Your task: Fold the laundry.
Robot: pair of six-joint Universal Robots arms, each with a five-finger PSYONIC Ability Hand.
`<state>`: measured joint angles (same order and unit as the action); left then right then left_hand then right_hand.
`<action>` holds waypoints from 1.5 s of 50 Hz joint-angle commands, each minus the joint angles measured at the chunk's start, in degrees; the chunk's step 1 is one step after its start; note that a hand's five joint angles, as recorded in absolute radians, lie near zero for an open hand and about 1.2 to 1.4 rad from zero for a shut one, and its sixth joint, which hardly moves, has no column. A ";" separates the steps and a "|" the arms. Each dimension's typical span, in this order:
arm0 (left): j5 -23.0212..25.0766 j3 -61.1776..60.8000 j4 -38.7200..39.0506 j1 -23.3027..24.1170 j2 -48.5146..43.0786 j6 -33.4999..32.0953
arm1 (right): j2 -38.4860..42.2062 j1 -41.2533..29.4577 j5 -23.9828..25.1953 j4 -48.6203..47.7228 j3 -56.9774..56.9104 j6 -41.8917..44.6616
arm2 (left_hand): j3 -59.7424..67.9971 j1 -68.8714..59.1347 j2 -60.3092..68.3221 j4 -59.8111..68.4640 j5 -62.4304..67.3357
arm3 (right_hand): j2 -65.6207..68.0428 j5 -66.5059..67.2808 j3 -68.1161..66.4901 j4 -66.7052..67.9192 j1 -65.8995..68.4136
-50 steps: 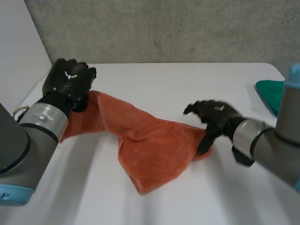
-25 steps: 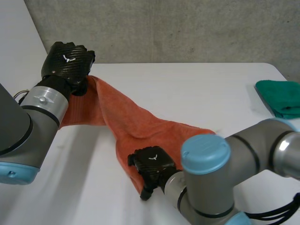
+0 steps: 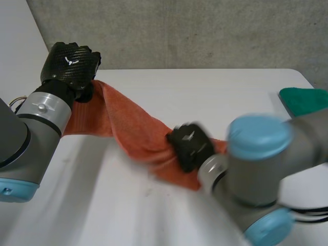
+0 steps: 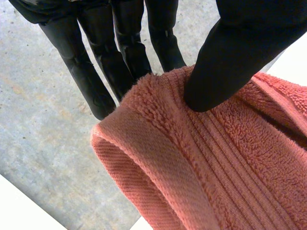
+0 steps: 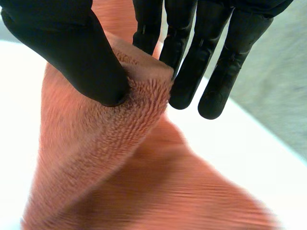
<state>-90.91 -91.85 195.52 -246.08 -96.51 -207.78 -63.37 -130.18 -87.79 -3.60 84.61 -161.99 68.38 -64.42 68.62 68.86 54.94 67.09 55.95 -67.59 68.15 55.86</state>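
The left hand [image 3: 69, 64] has one corner of the orange towel [image 3: 128, 123] lifted at about ten o'clock on the worktop [image 3: 215, 92]. I'd guess that is to keep the cloth stretched so the other end can be carried over for a fold. Close up, its thumb presses the hemmed edge against the fingers [image 4: 127, 48], which lie nearly straight behind the cloth. It is a firm pinch, with the hem right at the fingertips.

The right hand [image 3: 190, 147] sits near the middle of the worktop, roughly five o'clock from the left one. It nips a bunched fold of towel between thumb and fingers [image 5: 192, 52], the pile poking out just past the thumb.

The towel runs between the hands as a sagging band, and its lower part seems to rest on the worktop. A green cloth [image 3: 305, 100] lies well apart at three o'clock.
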 commanded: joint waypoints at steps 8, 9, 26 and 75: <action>0.12 -0.97 -14.80 0.60 -1.05 -0.17 | -11.25 17.15 2.88 29.78 -12.97 30.07 | 11.62 -15.58 11.38 11.14 15.06 | 12.91 14.05 -12.41 11.85 24.14; 0.12 -0.97 -16.47 0.87 -2.53 -0.17 | -10.90 17.32 3.41 31.19 -13.67 30.16 | 11.62 -15.58 11.38 11.14 15.06 | 12.91 14.05 -12.41 11.85 24.14; -0.06 20.38 16.63 2.63 -17.49 -0.87 | 0.97 17.15 2.97 -17.27 -25.45 33.84 | 11.62 -15.58 11.38 11.14 15.06 | 12.91 14.05 -12.41 11.85 24.14; 0.38 -6.95 -4.09 4.74 -0.52 -2.46 | -10.71 31.03 24.33 9.84 9.52 6.45 | -49.25 45.29 -49.49 -49.73 -45.81 | -46.40 -45.27 46.90 -47.47 -35.18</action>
<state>-91.01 -101.21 191.15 -239.57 -98.88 -210.02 -69.36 -101.94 -63.87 9.22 90.02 -133.38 20.27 -21.15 20.22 19.79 9.39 23.10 12.05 -22.69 22.21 20.19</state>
